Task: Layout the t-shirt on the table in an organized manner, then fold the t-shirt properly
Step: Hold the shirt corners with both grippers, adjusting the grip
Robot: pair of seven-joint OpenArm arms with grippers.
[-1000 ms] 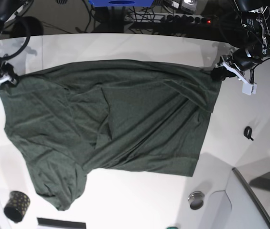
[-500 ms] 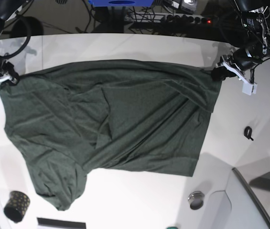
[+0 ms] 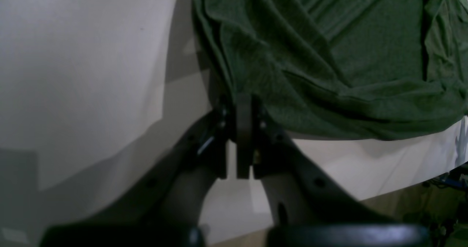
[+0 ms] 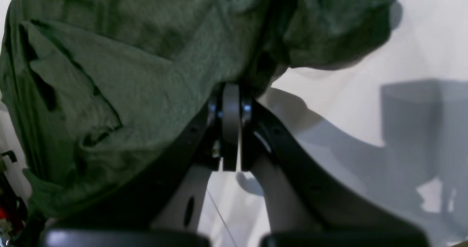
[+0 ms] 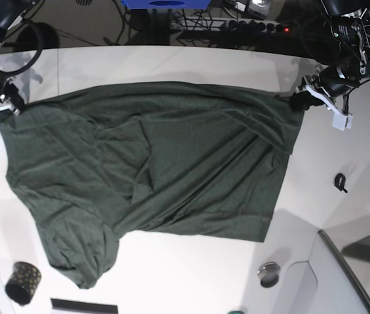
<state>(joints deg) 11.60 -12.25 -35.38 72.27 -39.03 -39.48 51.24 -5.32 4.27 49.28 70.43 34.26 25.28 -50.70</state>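
Note:
The dark green t-shirt [image 5: 152, 170] lies spread across the white table [image 5: 171, 62], creased, with one sleeve hanging toward the front left. My left gripper [image 5: 298, 101] is at the shirt's far right corner and is shut on the hem there. The left wrist view shows that gripper [image 3: 243, 102] pinching the t-shirt [image 3: 329, 57] at its edge. At the far left corner my right gripper [image 5: 5, 104] is shut on the fabric. In the right wrist view the bunched t-shirt [image 4: 128, 75] sits in that gripper [image 4: 231, 91].
A small black gold-dotted cup [image 5: 22, 282] stands at the front left. A small black clip [image 5: 340, 181] lies to the right of the shirt, and a round metal fitting [image 5: 269, 273] sits near the front right. Cables and a power strip [image 5: 250, 26] run behind the table's far edge.
My right gripper has drawn its shirt corner slightly toward the far edge of the table. The left gripper and the rest of the shirt have stayed put.

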